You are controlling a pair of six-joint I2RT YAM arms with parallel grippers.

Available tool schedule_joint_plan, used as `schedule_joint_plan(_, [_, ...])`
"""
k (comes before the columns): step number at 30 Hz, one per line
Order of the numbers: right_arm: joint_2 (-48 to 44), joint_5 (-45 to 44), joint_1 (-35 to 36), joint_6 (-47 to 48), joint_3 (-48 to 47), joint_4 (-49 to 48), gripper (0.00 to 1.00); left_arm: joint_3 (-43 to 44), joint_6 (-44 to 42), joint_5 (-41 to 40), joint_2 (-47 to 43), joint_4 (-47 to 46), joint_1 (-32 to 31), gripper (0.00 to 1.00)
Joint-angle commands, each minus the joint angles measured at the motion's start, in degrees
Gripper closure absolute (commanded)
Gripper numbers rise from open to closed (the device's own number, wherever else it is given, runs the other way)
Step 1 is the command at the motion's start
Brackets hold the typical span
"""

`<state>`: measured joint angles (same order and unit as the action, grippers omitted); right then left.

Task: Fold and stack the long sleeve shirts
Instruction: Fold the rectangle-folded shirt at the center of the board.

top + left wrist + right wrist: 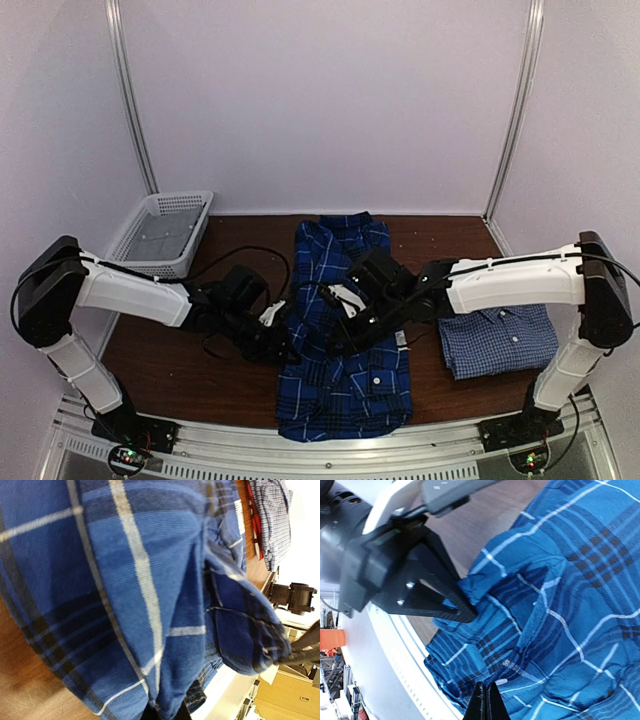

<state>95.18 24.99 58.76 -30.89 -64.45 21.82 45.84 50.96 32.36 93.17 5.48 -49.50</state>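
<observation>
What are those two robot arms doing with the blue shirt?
They're folding shirts. The left gripper and the right gripper are both pinching the dark plaid shirt, which lies in the middle of the table, seemingly partway through a fold. A paler checked shirt already sits folded on the right side.

Cloth, wood and plastic
The plaid shirt [345, 340] and the check shirt [498, 340] are soft, matt woven cloth, the check finer; the counter [180, 365] is smooth brown wood grain; the basket [135, 240] is white plastic mesh.
</observation>
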Motion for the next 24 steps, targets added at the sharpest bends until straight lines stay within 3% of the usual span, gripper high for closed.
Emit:
schedule_joint_plan(1, [1.84,1.99,2.46,-0.94,-2.43,-1.03,1.0,-1.86,0.94,-0.63,-1.42,-2.08,-0.85,1.0])
schedule_joint_plan(24, [2.68,4.56,5.09,-1.25,-0.8,-1.31,0.97,-3.03,-1.01,0.35,-0.16,1.53,-2.01,1.0])
